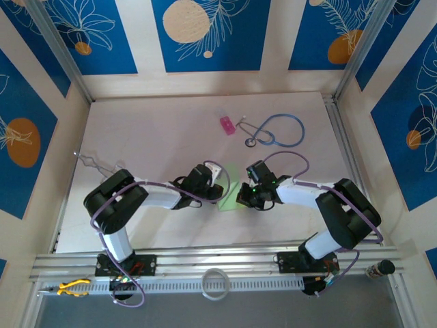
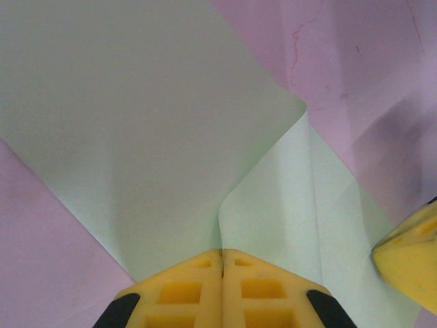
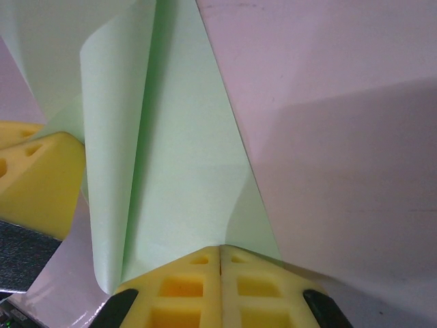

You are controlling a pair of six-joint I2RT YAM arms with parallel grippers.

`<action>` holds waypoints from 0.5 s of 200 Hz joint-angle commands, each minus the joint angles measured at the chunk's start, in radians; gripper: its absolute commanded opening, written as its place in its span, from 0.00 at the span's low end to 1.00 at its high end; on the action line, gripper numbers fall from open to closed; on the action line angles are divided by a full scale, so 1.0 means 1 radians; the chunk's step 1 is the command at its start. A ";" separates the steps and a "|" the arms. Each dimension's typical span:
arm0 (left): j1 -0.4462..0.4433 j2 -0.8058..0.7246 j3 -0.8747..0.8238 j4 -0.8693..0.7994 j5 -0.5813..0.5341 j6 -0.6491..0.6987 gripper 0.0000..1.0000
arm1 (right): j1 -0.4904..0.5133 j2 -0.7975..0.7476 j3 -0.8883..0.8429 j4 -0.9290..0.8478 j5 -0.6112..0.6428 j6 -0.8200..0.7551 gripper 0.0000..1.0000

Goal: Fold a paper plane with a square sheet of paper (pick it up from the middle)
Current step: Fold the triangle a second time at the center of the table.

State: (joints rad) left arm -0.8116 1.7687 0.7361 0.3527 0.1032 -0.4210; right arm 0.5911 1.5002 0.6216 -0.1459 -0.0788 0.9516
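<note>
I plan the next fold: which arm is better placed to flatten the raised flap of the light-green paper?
Probably left: the left hand pinches the thin light-green paper sheet near the curling flap's foot; the right hand grips a flatter part.

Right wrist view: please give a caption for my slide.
Shut right end effector pinches an edge of the thin creased light-green paper sheet.

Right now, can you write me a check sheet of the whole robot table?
Surface: pale table, no spills seen.
Job's things: light-green paper sheet, partly folded, between both arms.
Clutter: pink block, blue stethoscope, far side.
Tools: left tool and right tool both shut, pinching the sheet.
Cables: purple cables looped along the arms.
Surroundings: blue patterned panels; white ring, yellow pliers on near rail.
</note>
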 commanded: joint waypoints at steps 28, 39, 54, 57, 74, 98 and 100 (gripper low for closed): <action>0.027 0.023 -0.021 -0.014 0.016 -0.016 0.06 | -0.017 -0.109 -0.021 -0.002 -0.055 0.023 0.04; 0.029 0.025 -0.023 -0.013 0.021 -0.018 0.05 | -0.025 -0.130 -0.033 0.033 -0.077 0.040 0.04; 0.028 0.026 -0.026 -0.008 0.028 -0.019 0.06 | -0.037 -0.136 -0.045 0.089 -0.116 0.058 0.03; 0.028 0.026 -0.026 -0.006 0.029 -0.019 0.06 | -0.037 -0.133 -0.046 0.099 -0.124 0.059 0.03; 0.030 0.031 -0.023 -0.004 0.036 -0.019 0.05 | -0.037 -0.105 -0.039 0.144 -0.155 0.072 0.02; 0.034 0.037 -0.018 -0.006 0.044 -0.018 0.06 | -0.038 -0.042 -0.026 0.217 -0.190 0.096 0.01; 0.034 0.037 -0.017 -0.006 0.045 -0.019 0.06 | -0.038 -0.037 -0.023 0.222 -0.192 0.098 0.00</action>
State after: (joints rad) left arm -0.7944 1.7737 0.7326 0.3668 0.1257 -0.4362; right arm 0.5560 1.4105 0.5934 -0.0116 -0.1967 1.0096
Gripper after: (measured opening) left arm 0.063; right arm 0.056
